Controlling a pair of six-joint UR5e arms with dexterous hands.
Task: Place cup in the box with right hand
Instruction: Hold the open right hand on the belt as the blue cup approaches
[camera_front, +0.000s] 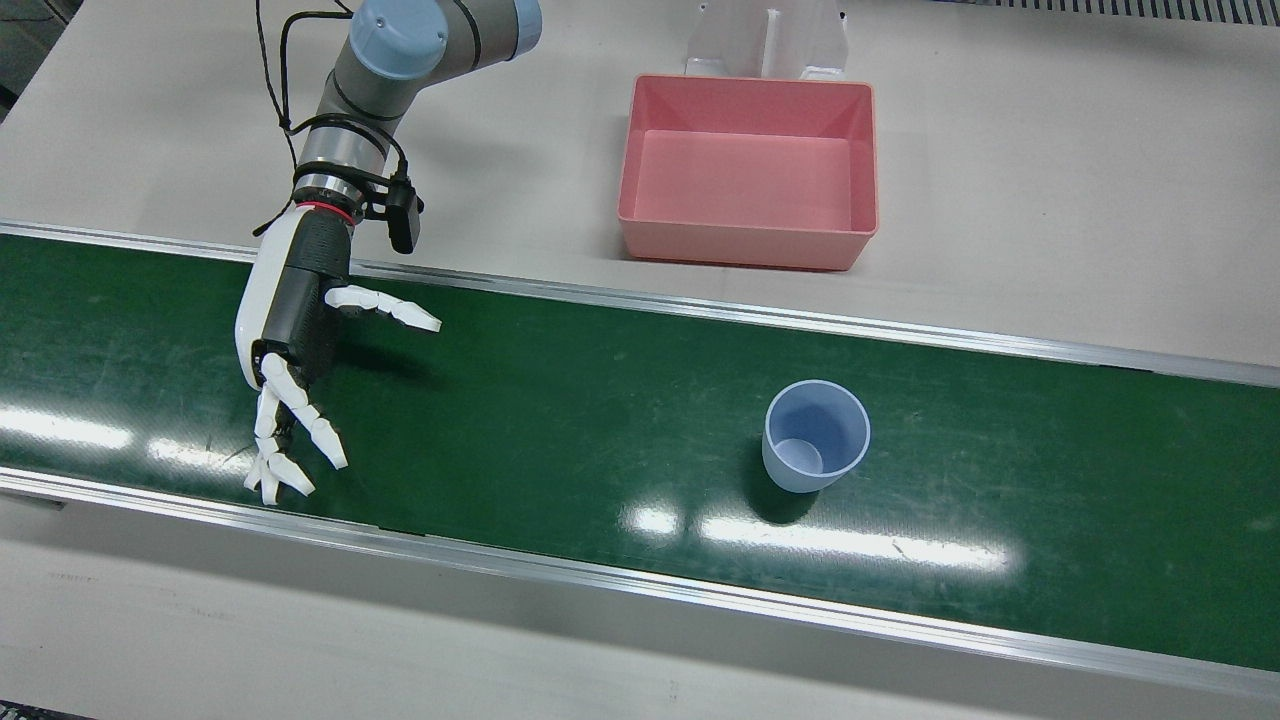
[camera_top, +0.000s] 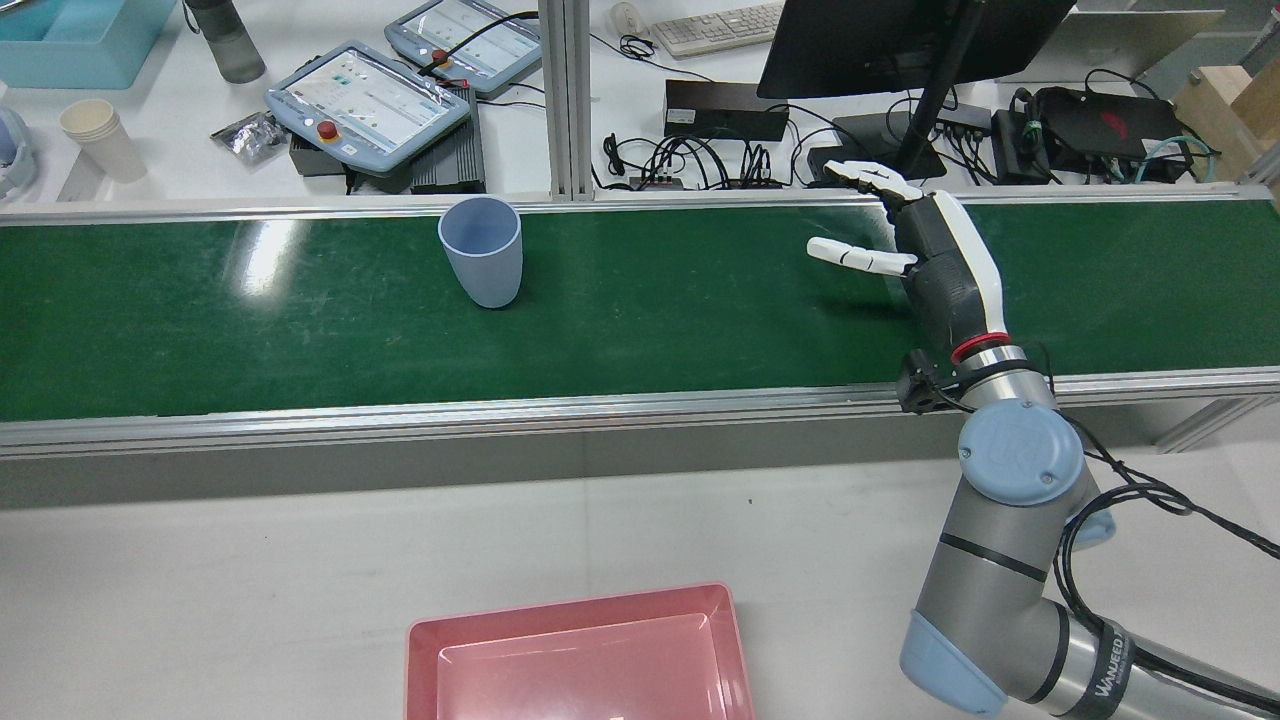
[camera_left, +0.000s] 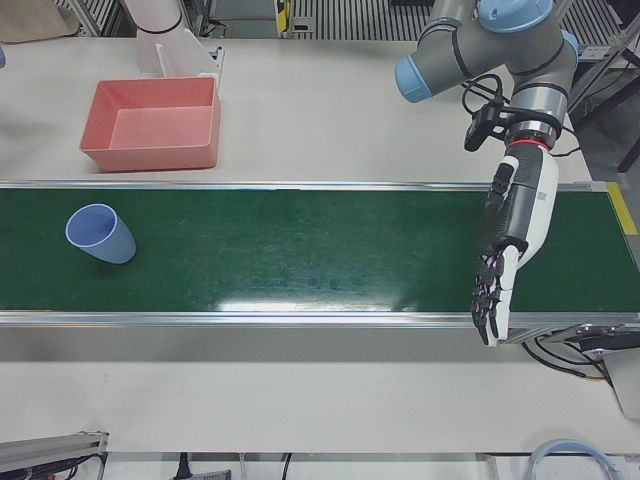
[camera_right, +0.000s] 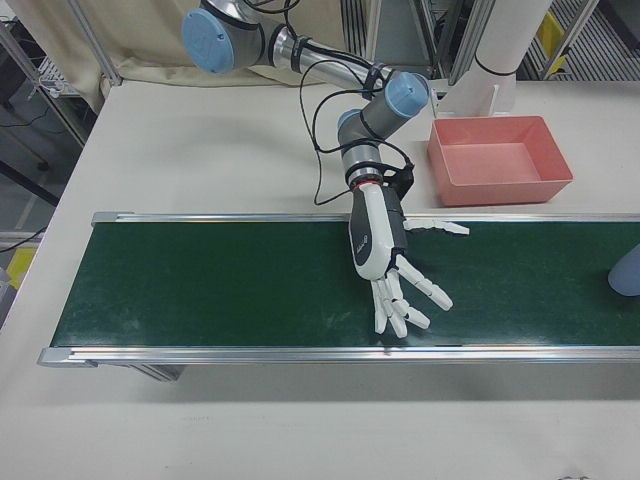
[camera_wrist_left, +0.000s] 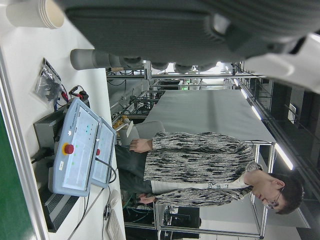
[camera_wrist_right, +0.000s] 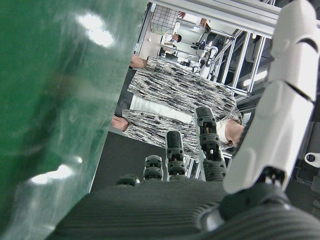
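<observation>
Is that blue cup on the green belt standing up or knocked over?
Standing upright. The cup rests on its base on the belt, open mouth up; the front view shows its empty inside.

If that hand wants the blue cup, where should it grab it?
Probably around the side wall, near the middle. The cup stands upright on the belt, mouth up, with nothing beside it. The open right hand waits further along the belt, so a sideways approach along it suits.
</observation>
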